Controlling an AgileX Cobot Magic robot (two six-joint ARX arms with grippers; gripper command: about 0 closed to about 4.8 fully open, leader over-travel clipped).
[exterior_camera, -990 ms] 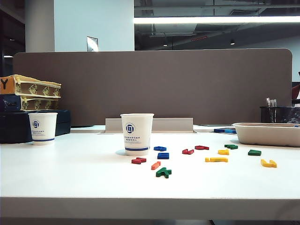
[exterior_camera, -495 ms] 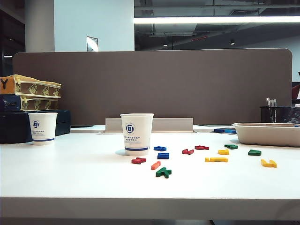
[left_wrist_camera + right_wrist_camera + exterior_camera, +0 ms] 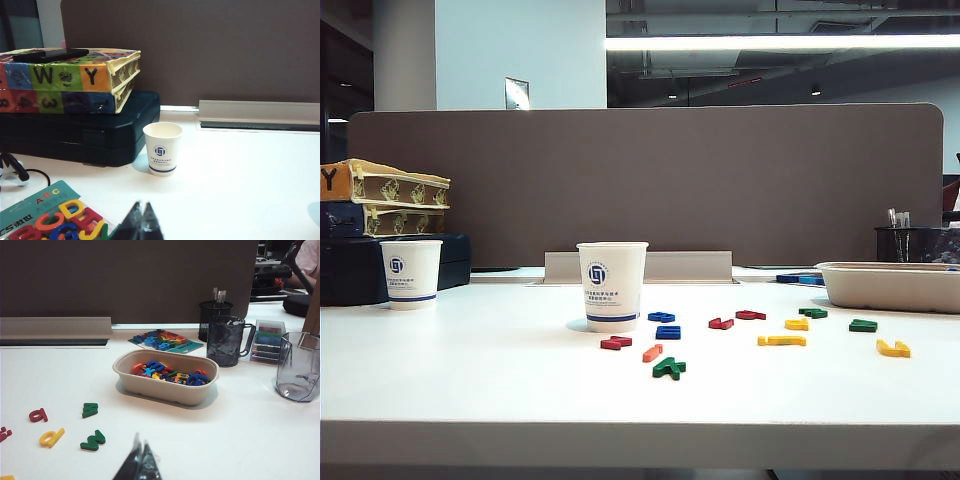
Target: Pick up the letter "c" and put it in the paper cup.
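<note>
Fingers of the left gripper [image 3: 142, 210] and the right gripper [image 3: 140, 447] were pressed shut and empty. Both sat back over the near desk [image 3: 470, 380], out of the exterior view. The letter "c" [image 3: 721, 323] lay flat to the right of the paper cup [image 3: 612, 286], far from it. You needed to open the right fingers, then descend squarely across its curve. Neither its gap direction nor its long axis could be read from that low angle.

Bright overhead strip light [image 3: 780, 43], soft shadows on the glossy white table [image 3: 470, 370], all views sharp.
</note>
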